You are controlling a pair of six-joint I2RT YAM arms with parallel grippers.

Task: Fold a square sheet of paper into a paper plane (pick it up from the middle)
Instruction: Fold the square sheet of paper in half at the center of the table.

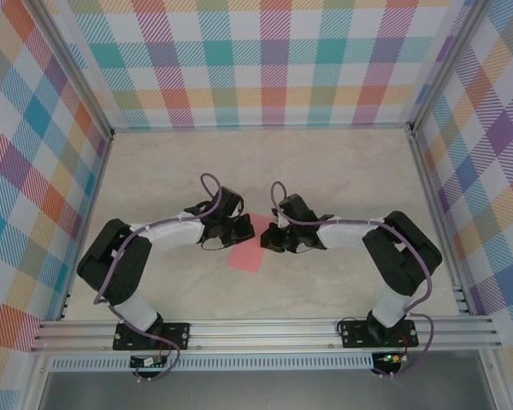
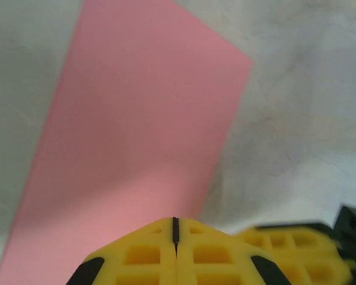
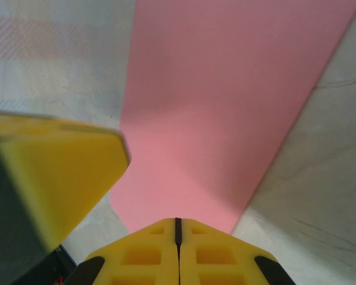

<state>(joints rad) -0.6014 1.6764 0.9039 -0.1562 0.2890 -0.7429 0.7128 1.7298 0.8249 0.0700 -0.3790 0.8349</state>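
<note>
**Crease-setting stage, early in the fold**

Left gripper point(image 2: 175, 228): yellow latticed fingers pressed tightly together, no gap at the seam, tips down at the thin salmon-pink sheet of paper point(image 2: 136, 136). Right gripper point(image 3: 178, 228): likewise clamped flat, tips at the edge of the same sheet, just beside the left one's finger. Cannot tell whether either pinches the paper's edge or merely bears down on it.

Seen from above, both meeting nose to nose over the far part of the sheet. Sheet a narrow oblong rather than a square, lying flat and slightly askew on the pale marbled tabletop point(image 1: 342, 171), midway between the two arms.

Judging by that shape, probably folded once in half, with the centre crease being pressed in. No nose or wings formed yet, so most of the task left.

Next move likely calls for opening or freeing a corner and turning it to the centre line, with one gripper pinning and the other lifting. Thin paper: best handled lightly, slowly and close to the surface, to avoid sliding or buckling.
</note>
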